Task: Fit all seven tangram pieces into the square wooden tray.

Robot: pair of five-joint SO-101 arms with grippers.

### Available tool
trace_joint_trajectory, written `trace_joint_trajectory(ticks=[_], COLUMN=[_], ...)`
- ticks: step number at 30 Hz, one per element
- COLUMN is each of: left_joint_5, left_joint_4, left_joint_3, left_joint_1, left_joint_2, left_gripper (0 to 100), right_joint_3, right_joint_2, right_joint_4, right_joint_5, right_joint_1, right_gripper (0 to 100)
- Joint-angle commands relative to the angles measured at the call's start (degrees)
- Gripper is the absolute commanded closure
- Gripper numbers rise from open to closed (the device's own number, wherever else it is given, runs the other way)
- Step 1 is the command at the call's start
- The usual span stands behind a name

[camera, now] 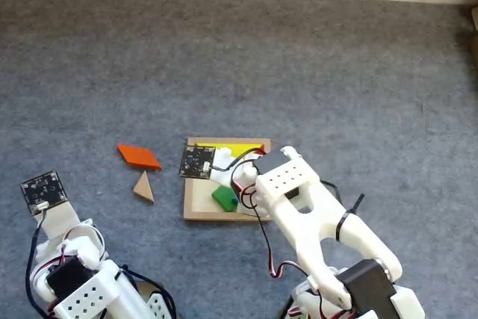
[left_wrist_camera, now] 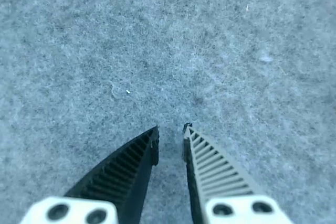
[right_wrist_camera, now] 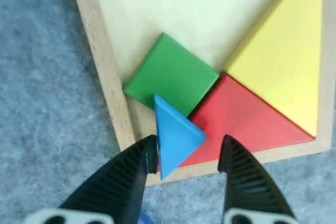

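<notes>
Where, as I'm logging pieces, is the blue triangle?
In the right wrist view the blue triangle sits between the right hand's fingers, touching the green square and red triangle.

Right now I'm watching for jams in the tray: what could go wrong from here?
1. The blue triangle lies over the green square, the red triangle and the rim of the wooden tray, between the open fingers of the right gripper. Pushed down, it may wedge or shove its neighbours.
2. The orange parallelogram and the tan triangle lie outside on the carpet. Shifted pieces could leave them no fitting gap.
</notes>
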Motion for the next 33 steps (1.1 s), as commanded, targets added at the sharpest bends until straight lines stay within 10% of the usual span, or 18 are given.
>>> trace_joint_trajectory(ticks=[1,21,33], left_joint_5=[0.3,0.3,0.3], left_joint_4=[0.2,0.2,0.2], left_joint_3=[1.1,1.1,1.1], left_joint_1=[-1.1,-0.7,-0.7], left_joint_2=[-2.2,-2.3,-2.3], left_gripper=[91,91,91], right_joint_3=[0.1,-0.4,-0.5], right_joint_2=[-2.5,-9.9,0.5], right_joint_4=[0.7,-1.8,-5.1], right_joint_5=[0.3,-22.7,-23.4], right_joint_1=[-0.5,2.9,4.5], right_gripper=[81.3,98.7,98.7])
